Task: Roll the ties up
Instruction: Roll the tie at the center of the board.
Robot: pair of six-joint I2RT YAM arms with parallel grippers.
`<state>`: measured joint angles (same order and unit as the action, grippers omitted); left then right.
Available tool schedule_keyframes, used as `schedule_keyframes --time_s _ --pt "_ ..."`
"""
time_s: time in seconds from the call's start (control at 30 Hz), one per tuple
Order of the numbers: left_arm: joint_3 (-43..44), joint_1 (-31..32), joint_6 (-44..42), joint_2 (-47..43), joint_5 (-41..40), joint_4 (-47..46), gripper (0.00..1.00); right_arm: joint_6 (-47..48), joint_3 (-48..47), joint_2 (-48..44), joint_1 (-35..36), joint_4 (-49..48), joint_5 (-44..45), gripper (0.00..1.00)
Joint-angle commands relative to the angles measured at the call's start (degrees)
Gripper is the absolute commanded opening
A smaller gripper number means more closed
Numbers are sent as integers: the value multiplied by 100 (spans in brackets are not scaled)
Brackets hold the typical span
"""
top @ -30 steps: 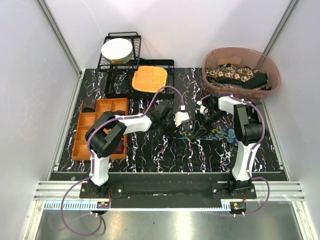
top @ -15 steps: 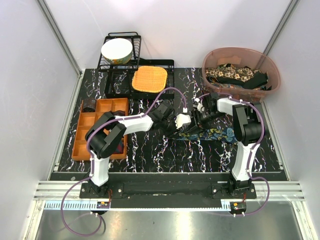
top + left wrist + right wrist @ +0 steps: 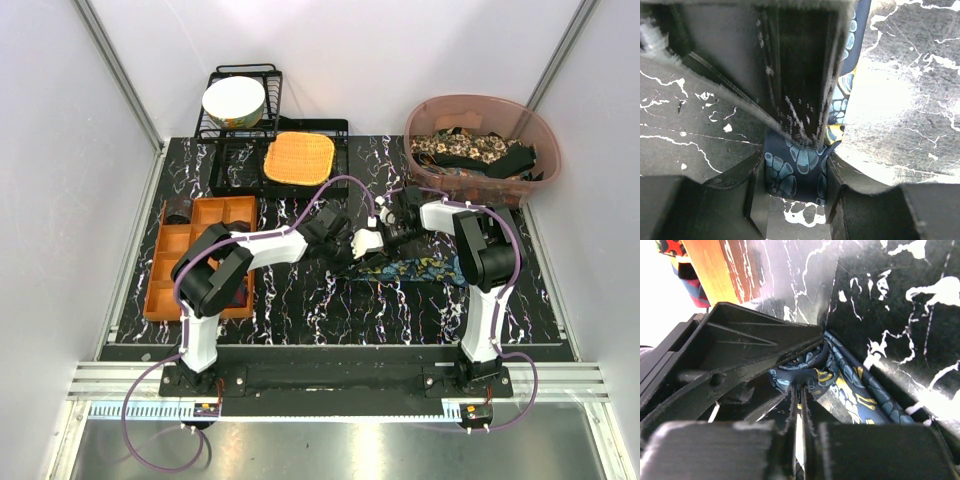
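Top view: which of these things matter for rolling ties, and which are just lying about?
For the job: blue patterned tie; spare ties in the pink bin.
Lying about: orange mat; white bowl; black rack; orange tray.

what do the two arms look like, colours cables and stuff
The left arm and right arm have white tubular links, bulky black joints and black fingers. A purple cable loops along each.
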<state>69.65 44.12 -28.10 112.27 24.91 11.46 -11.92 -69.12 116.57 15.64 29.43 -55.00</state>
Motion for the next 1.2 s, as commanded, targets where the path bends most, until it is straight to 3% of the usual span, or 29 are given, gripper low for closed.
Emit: schedule_keyframes --time_s 0.0,0.27,0.43,0.7,0.8,1.07,1.13,1.17 --pt "-144 79 -100 392 -136 629 19 155 109 85 10 158 692 0" --pt "-618 -114 233 226 620 -670 48 375 118 243 -96 625 1395 0" --pt "-1137 -307 742 217 1464 -2397 56 454 -39 418 -96 932 1756 0" --pt "-1497 -316 1131 498 2282 -4018 64 665 -207 559 -87 1240 2177 0" --pt "-1472 -307 1131 603 2273 -4073 61 647 -233 603 -87 1232 2169 0" --pt "-1366 -307 244 419 1448 -2687 26 779 -295 490 -96 1372 1722 0" --pt "-1235 -307 42 358 1255 -2062 22 866 -382 340 -131 1442 1423 7" --pt "-1173 -307 -28 348 1158 -1826 19 884 -409 166 -166 1512 1300 16"
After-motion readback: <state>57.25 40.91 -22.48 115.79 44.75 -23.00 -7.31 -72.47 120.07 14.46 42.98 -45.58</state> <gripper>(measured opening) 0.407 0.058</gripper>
